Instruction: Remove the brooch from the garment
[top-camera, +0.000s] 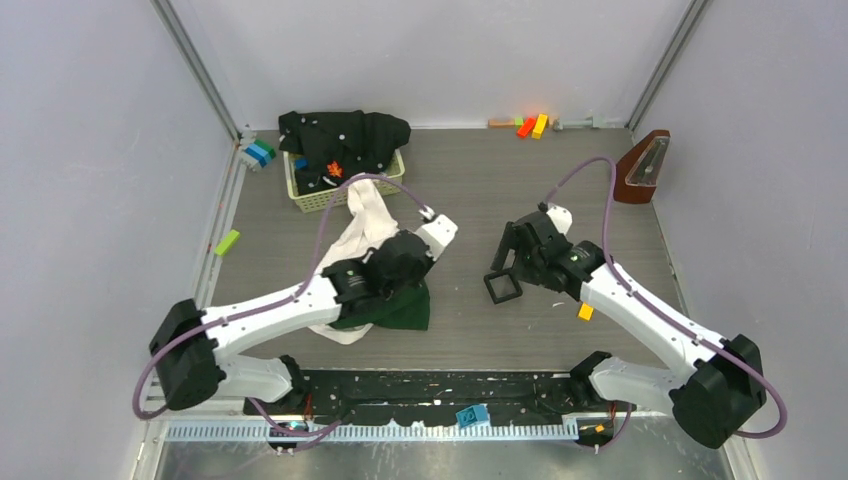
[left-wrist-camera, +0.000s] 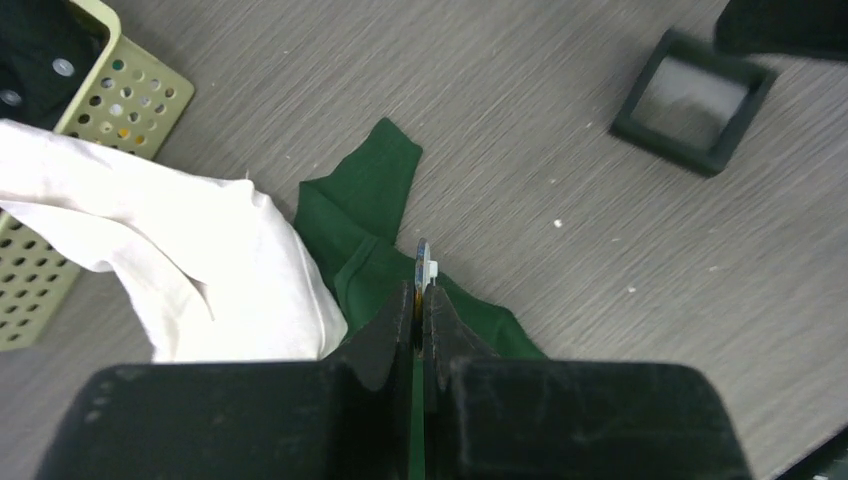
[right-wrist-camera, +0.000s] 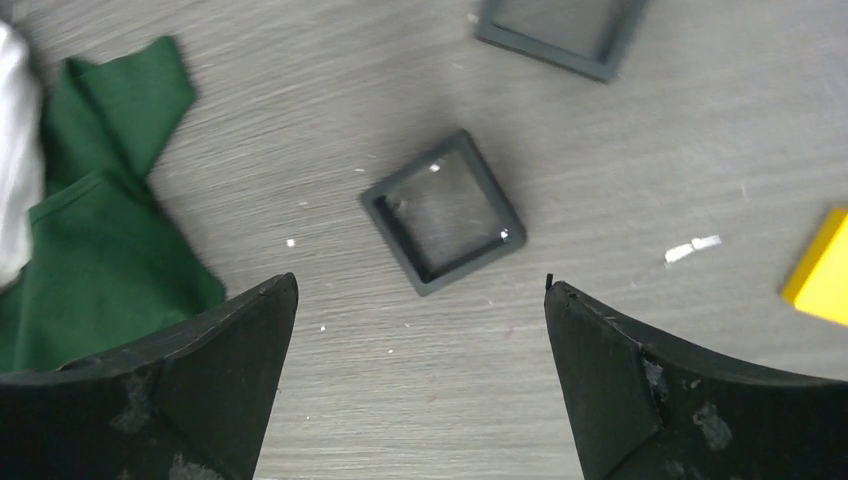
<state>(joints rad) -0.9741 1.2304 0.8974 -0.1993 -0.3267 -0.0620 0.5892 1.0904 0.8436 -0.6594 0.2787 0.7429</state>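
Grey wood-grain table (top-camera: 480, 190) fills my overhead view. The cream-white and dark green cloth garment (top-camera: 368, 222) trails from the pale yellow perforated basket (top-camera: 303, 196) at far left toward the near side, left of centre. A small black square box (top-camera: 503, 288) sits to its right, apart from it. On my left wrist camera, the left gripper (left-wrist-camera: 422, 292) is pinched tight on a small silvery, white-tipped piece, apparently the brooch (left-wrist-camera: 425, 262), with green fabric behind it. On the right wrist camera, the right gripper (right-wrist-camera: 418, 284) hangs spread wide over that box.
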